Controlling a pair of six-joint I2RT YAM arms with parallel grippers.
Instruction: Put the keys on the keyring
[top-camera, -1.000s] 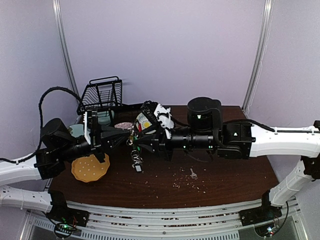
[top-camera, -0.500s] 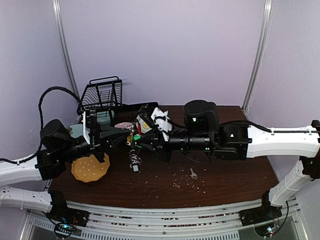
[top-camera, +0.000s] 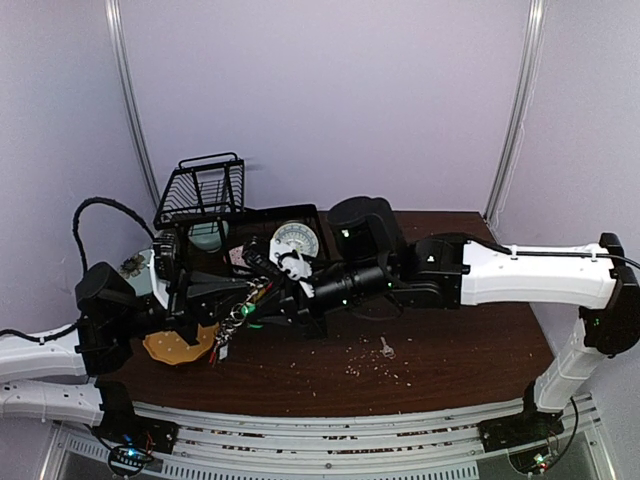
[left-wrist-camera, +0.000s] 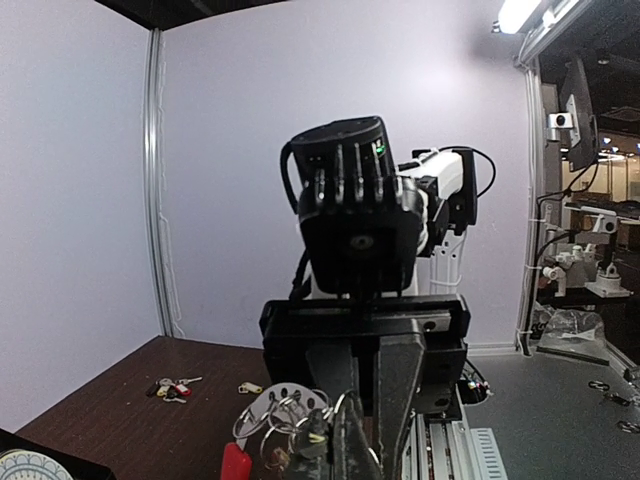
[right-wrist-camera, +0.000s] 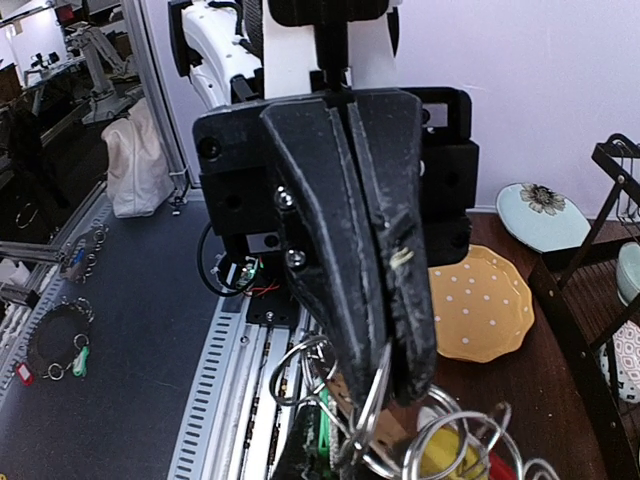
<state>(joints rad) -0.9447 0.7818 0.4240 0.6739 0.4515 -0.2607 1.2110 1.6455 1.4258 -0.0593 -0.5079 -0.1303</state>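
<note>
The two arms meet tip to tip over the left half of the table (top-camera: 460, 350). The left hand (right-wrist-camera: 390, 375) has its fingers pressed together, and a silver ring runs between the tips, so it is pinching the keyring (top-camera: 230, 328). The bunch hangs from there, just off the edge of a yellow dotted plate (top-camera: 170, 348). It is a tangle of silver rings with a red clip (left-wrist-camera: 235, 465) at its lower left, and the right wrist view shows a bit of green and a yellow tag among the loops.

The right hand (top-camera: 265, 290) points straight at the left one and its fingers are also pressed together, right at the rings. It may have one of the loops between its tips, but the rings overlap there and I cannot tell for sure.

Not all the keys are on the bunch. One small silver key (top-camera: 386, 347) lies alone on the table near the middle, among scattered crumbs and well apart from the hands. The left wrist view shows a little cluster of keys with red tags (left-wrist-camera: 170, 387) lying flat on the table, and a single key (left-wrist-camera: 250, 388) a short way beside it.

At the back left stands a black wire rack (top-camera: 205, 190). A round white patterned plate lies near it.
</note>
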